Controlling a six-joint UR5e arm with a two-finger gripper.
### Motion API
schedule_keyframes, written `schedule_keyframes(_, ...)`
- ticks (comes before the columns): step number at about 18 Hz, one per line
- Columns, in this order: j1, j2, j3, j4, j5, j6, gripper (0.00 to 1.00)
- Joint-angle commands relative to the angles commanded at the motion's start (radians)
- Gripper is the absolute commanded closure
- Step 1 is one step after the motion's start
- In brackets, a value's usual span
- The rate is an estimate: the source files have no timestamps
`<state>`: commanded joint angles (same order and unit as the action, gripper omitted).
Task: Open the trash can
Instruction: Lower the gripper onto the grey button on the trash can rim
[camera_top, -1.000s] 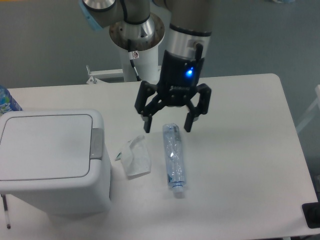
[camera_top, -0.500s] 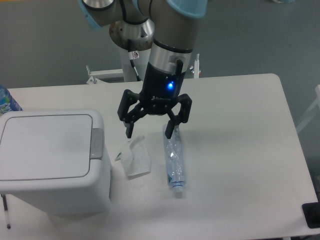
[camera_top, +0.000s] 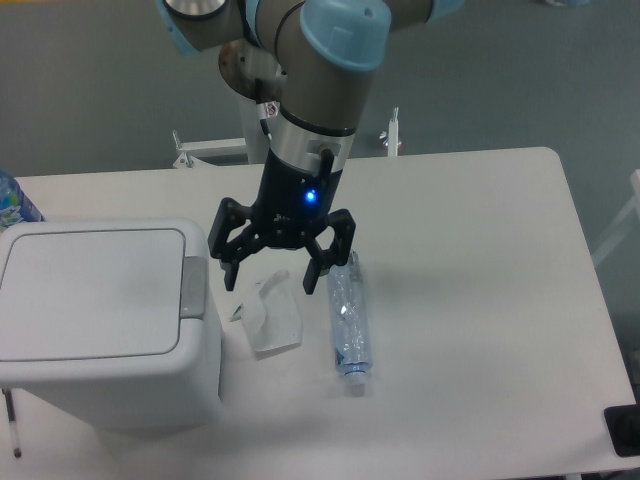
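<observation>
The trash can (camera_top: 100, 320) is a big white boxy bin at the table's left front. Its flat lid (camera_top: 90, 290) lies shut, with the grey push-button (camera_top: 194, 287) on the right rim. My gripper (camera_top: 270, 280) hangs open just right of the bin, above a crumpled clear wrapper (camera_top: 270, 318). Its left fingertip sits close to the button but apart from it. Nothing is between the fingers.
A clear plastic bottle (camera_top: 347, 322) lies on the table right of the wrapper, cap toward the front. A blue-labelled bottle (camera_top: 14, 203) peeks in at the left edge behind the bin. The robot base (camera_top: 270, 90) stands at the table's back.
The gripper has moved left and slightly forward, from over the lying bottle to over the wrapper, closer to the bin's button. It stayed open.
</observation>
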<state>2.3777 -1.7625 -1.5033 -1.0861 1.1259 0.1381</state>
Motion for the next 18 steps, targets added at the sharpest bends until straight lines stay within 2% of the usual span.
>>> schedule_keyframes(5,-0.017,-0.006,-0.002,0.026,0.006,-0.002,0.00)
schedule_keyframes(18,-0.048,-0.011,-0.005,0.026,0.005,-0.003,0.00)
